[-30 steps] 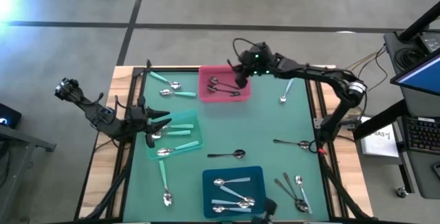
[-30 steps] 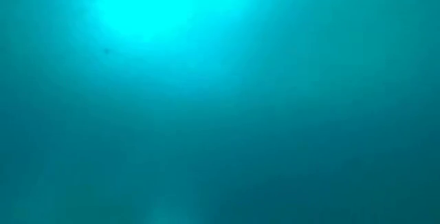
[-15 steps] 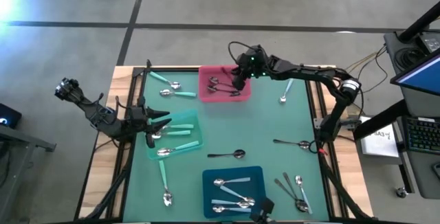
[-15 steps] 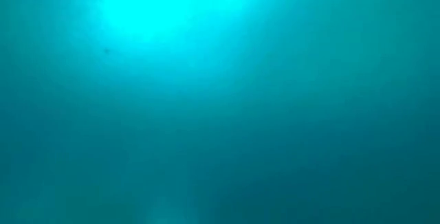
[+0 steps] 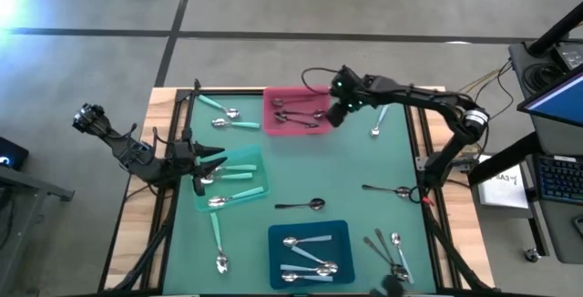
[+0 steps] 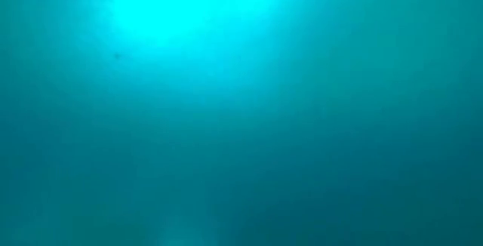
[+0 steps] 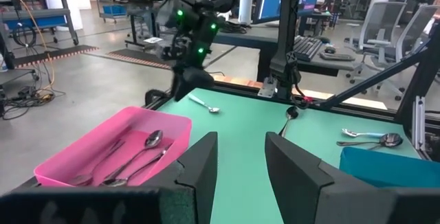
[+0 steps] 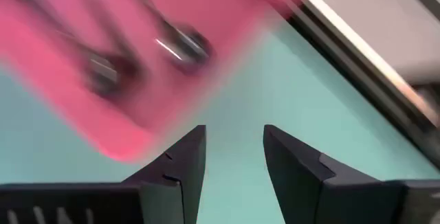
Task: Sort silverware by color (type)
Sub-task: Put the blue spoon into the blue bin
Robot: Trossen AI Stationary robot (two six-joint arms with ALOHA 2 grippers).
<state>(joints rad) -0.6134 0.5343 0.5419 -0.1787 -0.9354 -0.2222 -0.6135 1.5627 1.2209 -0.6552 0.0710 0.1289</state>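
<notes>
The right hand (image 5: 334, 115) hangs open and empty — fingers apart, gripping nothing — just beside the pink tray (image 5: 273, 97), where dark spoons (image 5: 296, 115) lie. Beyond, the left hand (image 5: 214, 160) waits part-open, empty, over the green tray (image 5: 260, 190).

The left gripper (image 7: 238, 165) stands with fingers parted and empty. Dark-handled spoons (image 7: 141, 157) lie in the pink tray (image 7: 82, 157). The right gripper (image 7: 182, 86) hangs just off the tray's right side.
</notes>
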